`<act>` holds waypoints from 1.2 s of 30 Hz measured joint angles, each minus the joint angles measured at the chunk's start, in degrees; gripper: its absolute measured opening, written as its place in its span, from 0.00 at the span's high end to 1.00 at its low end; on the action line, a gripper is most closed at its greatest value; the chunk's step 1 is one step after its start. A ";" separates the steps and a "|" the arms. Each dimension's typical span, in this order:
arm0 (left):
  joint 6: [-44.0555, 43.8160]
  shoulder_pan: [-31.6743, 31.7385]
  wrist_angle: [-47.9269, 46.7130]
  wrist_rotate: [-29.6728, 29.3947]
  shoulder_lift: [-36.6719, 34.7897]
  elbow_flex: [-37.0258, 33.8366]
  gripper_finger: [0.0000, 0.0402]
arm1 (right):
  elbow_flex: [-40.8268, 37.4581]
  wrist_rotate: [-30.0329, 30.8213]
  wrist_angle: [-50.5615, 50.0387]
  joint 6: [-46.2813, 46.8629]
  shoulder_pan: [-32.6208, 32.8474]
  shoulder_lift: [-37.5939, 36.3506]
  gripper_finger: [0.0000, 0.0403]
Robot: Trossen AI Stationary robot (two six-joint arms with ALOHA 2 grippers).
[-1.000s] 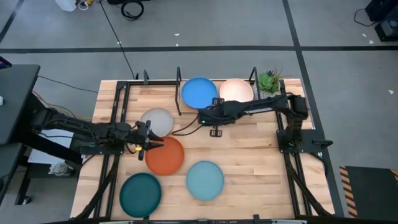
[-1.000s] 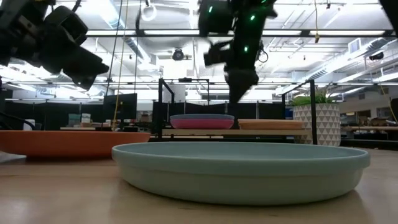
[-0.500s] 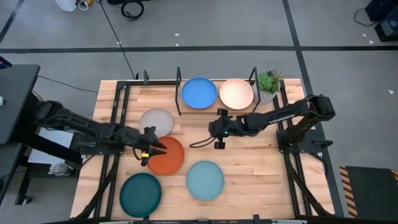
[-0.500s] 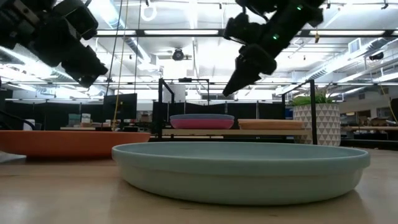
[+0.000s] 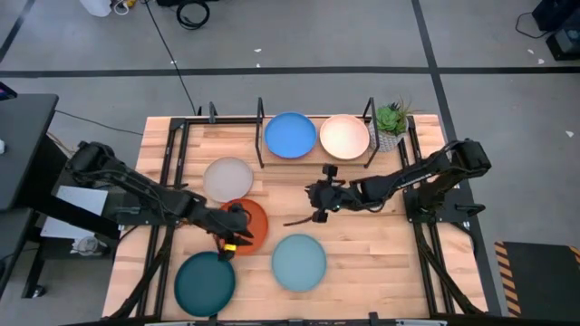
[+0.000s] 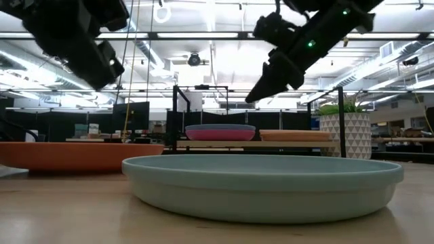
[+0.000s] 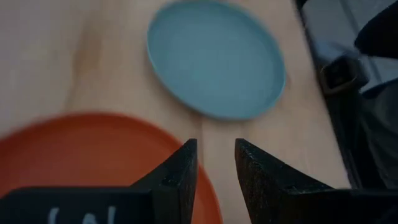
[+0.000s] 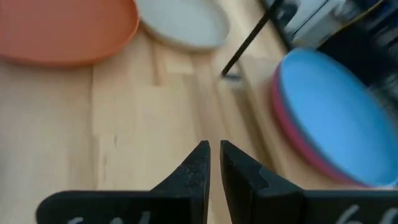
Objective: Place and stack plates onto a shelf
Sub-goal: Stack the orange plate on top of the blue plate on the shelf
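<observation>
The shelf [image 5: 317, 156] stands at the table's far edge. A blue plate [image 5: 290, 136] lies on it on top of a magenta one [image 8: 292, 134], beside a peach plate [image 5: 344, 136]. The grey-white [image 5: 227, 177], orange [image 5: 254, 226], dark teal [image 5: 204, 282] and light teal [image 5: 299, 263] plates lie flat on the tabletop. My left gripper [image 7: 215, 168] hangs above the orange plate's [image 7: 81, 155] right rim, narrowly open and holding nothing. My right gripper [image 8: 214, 163] hovers shut over bare wood mid-table, nearer than the shelf, also holding nothing.
A small potted plant [image 5: 391, 118] stands at the shelf's right end. The shelf's thin black posts [image 5: 261, 131] rise beside the blue plate. Black frame rails run along both table sides. Bare wood [image 5: 362, 244] lies right of the light teal plate.
My right gripper has drawn back from the blue plate on the shelf toward the near edge and now hangs over mid-table. My left gripper has moved right and toward the near edge, from the orange plate's left rim to over its right part. No plate has moved.
</observation>
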 joint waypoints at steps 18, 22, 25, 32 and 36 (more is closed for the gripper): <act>-12.90 -0.61 -33.20 -1.40 23.65 29.71 0.45 | -14.71 2.83 26.15 -6.91 3.18 0.00 0.89; -12.91 -0.44 -35.30 -1.48 26.88 31.77 0.48 | -17.77 2.81 31.78 -7.90 3.96 0.01 0.89; -12.91 0.03 -36.19 -1.49 28.39 31.89 0.50 | -18.62 2.86 34.49 -9.86 4.43 0.01 0.89; -13.98 1.03 -36.66 -1.53 30.68 31.88 0.54 | -18.64 2.81 35.39 -10.53 4.49 0.02 0.89; -13.95 0.95 -37.28 -1.49 31.99 31.86 0.55 | -18.64 2.75 35.34 -10.04 4.60 0.02 0.89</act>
